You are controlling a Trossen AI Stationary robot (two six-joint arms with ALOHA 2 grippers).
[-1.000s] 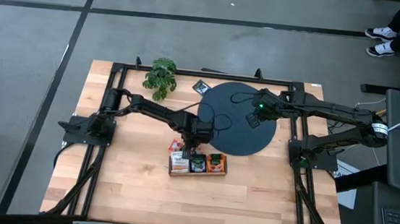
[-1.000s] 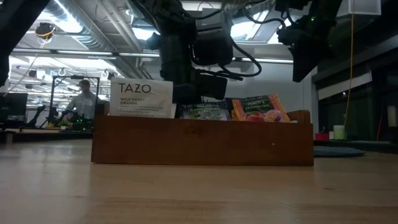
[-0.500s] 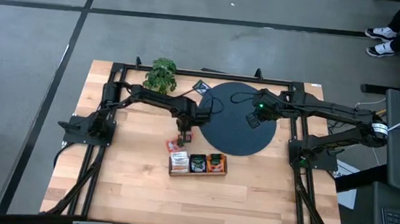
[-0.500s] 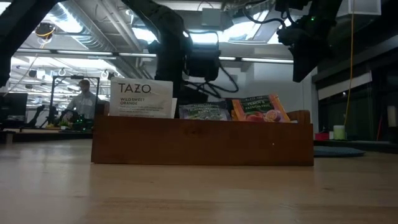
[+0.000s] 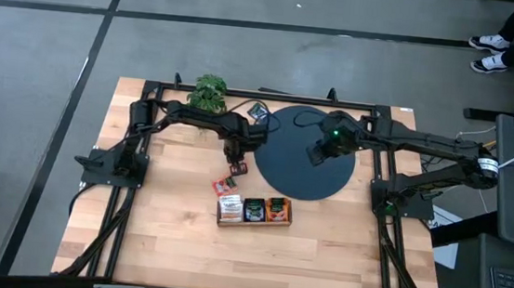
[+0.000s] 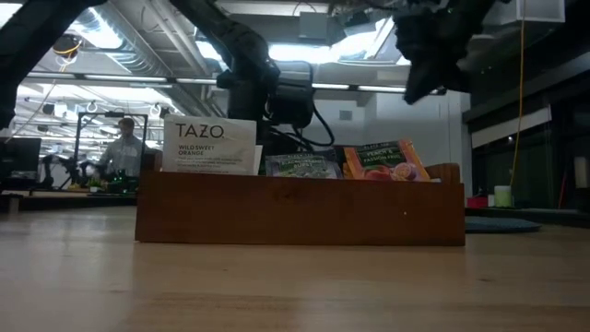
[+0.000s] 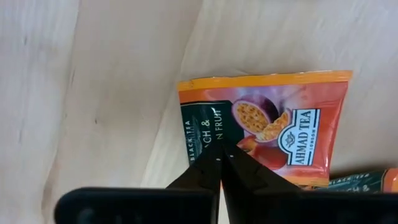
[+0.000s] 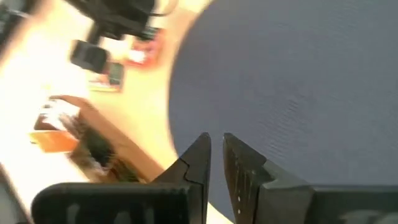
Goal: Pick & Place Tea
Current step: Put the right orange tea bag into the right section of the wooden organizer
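My left gripper (image 5: 235,158) hangs over the bare wood between the wooden tea box (image 5: 253,211) and the black disc (image 5: 294,173), pointing down and shut on an orange-red tea packet (image 7: 273,127). More tea packets stand upright in the box (image 6: 300,214), among them a white one (image 6: 210,146). A loose packet (image 5: 226,186) lies flat on the table by the box's far left corner. My right gripper (image 8: 216,144) hovers over the disc with only a narrow gap between its fingers and nothing in it. My left gripper pinches the orange-red packet between its two shut fingertips (image 7: 208,167), on the dark green part by one side edge (image 7: 200,140). The fingers come from above, pointing down. The packet's printed face is turned up toward the wrist; whether it is clear of the table I cannot tell.
A small green plant (image 5: 207,93) stands at the far edge, and a dark packet (image 5: 258,111) lies beside it. The black disc takes up the far middle of the table. Open wood lies on the near side of the box. A person (image 6: 120,148) shows far off in the room.
My left gripper has gone from over the box toward the table's far edge and a little left, carrying the orange-red packet and rolling its wrist on the way. My right gripper has tipped and turned while moving a little left over the disc.
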